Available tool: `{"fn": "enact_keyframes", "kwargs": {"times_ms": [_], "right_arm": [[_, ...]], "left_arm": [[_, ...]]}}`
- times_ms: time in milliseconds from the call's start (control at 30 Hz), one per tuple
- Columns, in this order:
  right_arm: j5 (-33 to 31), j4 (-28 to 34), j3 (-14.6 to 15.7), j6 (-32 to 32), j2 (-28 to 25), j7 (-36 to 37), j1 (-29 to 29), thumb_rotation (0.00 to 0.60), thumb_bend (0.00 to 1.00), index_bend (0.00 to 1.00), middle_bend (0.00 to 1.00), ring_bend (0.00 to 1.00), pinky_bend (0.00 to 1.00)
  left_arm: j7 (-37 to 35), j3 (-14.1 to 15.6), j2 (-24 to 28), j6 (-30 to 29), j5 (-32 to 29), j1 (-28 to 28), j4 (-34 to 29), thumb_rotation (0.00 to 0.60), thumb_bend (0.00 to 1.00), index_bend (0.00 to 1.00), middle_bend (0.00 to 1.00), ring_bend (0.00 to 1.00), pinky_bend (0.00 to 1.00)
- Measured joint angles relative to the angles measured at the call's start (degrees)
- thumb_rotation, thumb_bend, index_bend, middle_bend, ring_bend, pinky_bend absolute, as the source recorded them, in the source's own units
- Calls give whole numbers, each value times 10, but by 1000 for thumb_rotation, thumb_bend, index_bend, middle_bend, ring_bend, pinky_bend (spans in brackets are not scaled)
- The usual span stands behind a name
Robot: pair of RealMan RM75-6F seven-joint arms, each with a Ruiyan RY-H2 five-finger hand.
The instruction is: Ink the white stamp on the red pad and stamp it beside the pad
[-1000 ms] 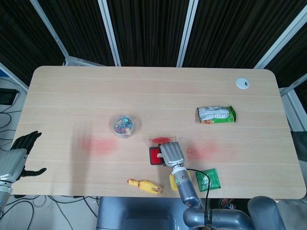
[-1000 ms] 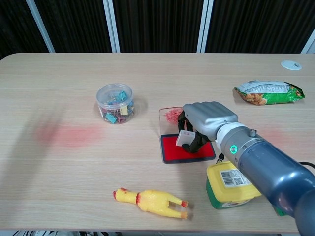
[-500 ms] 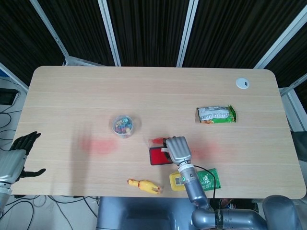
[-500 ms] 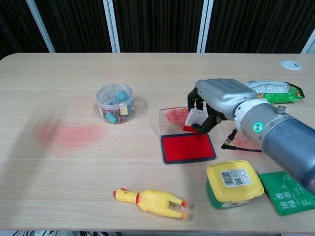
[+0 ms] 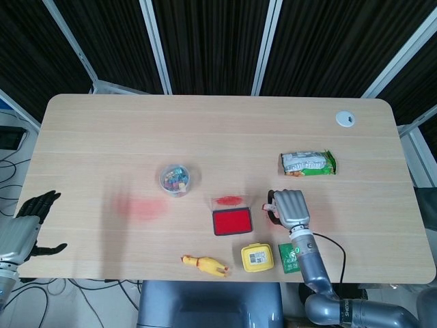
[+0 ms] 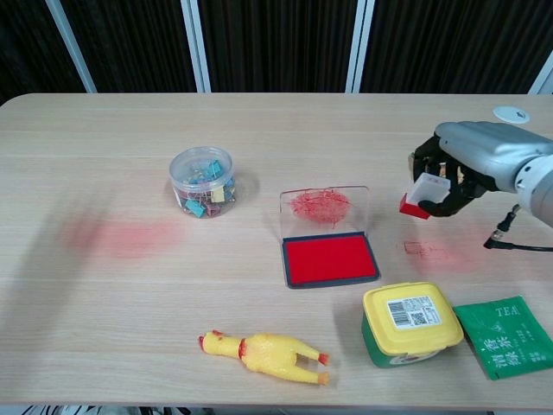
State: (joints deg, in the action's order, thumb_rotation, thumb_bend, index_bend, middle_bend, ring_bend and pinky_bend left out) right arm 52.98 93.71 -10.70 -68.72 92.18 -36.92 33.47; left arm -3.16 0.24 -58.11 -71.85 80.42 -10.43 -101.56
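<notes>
Two hands show, and only one is busy. The right hand (image 6: 471, 164) has its fingers (image 6: 429, 164) curled around the white stamp (image 6: 426, 192), which sits pinched under them and tilted, its red inked face (image 6: 413, 207) pointing down and toward the pad, clear of the table. In the head view the same right hand (image 5: 289, 208) hangs over the wood with the stamp only a small pale bit at its left edge. Just below those fingers, on the tabletop, lies a faint red rectangular print (image 6: 421, 249). Further out from the fingertips, to the side the stamp leans toward, rests the red pad (image 6: 330, 259) in its dark tray, its clear lid (image 6: 325, 207) folded back and smeared with red ink. Nearer the table's front edge than the fingers stand a yellow-lidded tub (image 6: 409, 322) and a green tea packet (image 6: 506, 335), side by side. Behind the hand lies a green snack bag (image 5: 308, 163). Beyond the pad, well apart from the fingers, are a clear jar of binder clips (image 6: 201, 181) and a yellow rubber chicken (image 6: 263, 355).

The left hand (image 5: 24, 227) hangs off the table's far left edge, fingers spread and holding nothing.
</notes>
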Motion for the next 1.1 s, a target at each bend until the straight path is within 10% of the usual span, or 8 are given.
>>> {"fn": "enact_keyframes", "kwargs": {"times_ms": [567, 1100], "right_arm": [[26, -71, 29, 77, -5, 98, -10, 600, 507, 733, 571, 506, 570], [-32, -81, 24, 92, 10, 39, 11, 600, 498, 733, 564, 494, 541]], "left_arm": [[1, -1, -7, -10, 2, 4, 5, 600, 0, 0, 0, 0, 0], [2, -2, -5, 1, -5, 1, 3, 600, 0, 0, 0, 0, 0]]}}
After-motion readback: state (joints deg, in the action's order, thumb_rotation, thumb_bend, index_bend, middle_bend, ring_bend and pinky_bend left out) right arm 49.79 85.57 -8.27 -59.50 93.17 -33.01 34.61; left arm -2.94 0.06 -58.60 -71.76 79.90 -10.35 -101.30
